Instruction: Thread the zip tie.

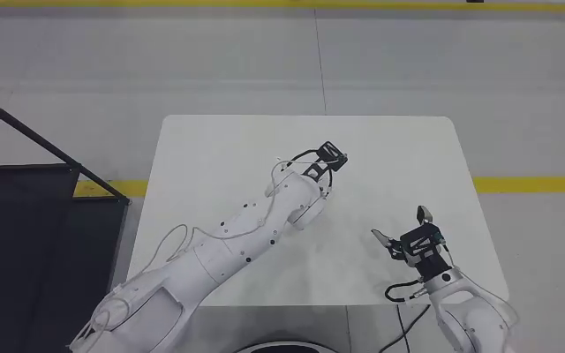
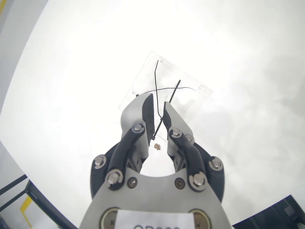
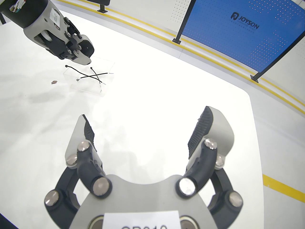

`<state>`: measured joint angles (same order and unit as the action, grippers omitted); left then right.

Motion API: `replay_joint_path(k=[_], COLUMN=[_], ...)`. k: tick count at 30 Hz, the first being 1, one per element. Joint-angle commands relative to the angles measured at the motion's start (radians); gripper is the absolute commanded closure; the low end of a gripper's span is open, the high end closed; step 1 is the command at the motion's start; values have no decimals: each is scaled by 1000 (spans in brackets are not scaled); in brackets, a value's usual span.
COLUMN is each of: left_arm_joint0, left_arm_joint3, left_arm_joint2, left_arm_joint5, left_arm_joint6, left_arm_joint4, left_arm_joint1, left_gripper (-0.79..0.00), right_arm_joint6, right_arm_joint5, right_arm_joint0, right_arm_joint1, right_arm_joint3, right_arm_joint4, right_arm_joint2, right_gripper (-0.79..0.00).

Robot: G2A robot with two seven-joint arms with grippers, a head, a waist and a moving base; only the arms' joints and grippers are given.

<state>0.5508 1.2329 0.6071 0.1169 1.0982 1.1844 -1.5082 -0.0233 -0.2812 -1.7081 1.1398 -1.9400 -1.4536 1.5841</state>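
**A:** Left claw [image 2: 157, 100] up close, fingers a sliver apart, straddling a black zip tie [image 2: 175, 88]. It's not pinched, by my eye. Right claw [image 3: 145, 114] gapes wide, well apart from it.

**B:** Big white bench [image 1: 221, 159] under both. Clear tray [image 2: 190, 82] just beyond the left claw's tips, crossed ties lying on it.

**A:** Featherlight, springy, slick stuff, I'd judge. Pinch near the head, leaving the tail free to feed.

**B:** Tiny brown scrap [image 2: 157, 146] beneath the left claw. Smooth matte top; blue panels [image 3: 226, 13] and a yellow floor line [image 3: 143, 22] beyond the right claw.
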Motion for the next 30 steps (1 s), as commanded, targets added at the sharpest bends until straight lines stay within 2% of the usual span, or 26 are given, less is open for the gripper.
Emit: replay_joint_path(k=[1, 10, 23, 30], left_arm_joint0=[-3, -9, -19, -25], left_arm_joint3=[-20, -99, -173, -211], left_arm_joint2=[-2, -20, -20, -20], left_arm_joint5=[-2, 7, -1, 10], left_arm_joint6=[-3, -35, -64, -72], left_arm_joint4=[0, 26, 46, 69], left_arm_joint1=[-7, -39, -79, -99], left_gripper=[-175, -135, -182, -175], right_arm_joint6=[0, 0, 0, 0], right_arm_joint5=[0, 0, 0, 0], right_arm_joint0=[0, 0, 0, 0], right_arm_joint1=[0, 0, 0, 0], right_arm_joint3=[0, 0, 0, 0], right_arm_joint4=[0, 0, 0, 0], right_arm_joint2=[0, 0, 0, 0], right_gripper=[-785, -785, -785, -785])
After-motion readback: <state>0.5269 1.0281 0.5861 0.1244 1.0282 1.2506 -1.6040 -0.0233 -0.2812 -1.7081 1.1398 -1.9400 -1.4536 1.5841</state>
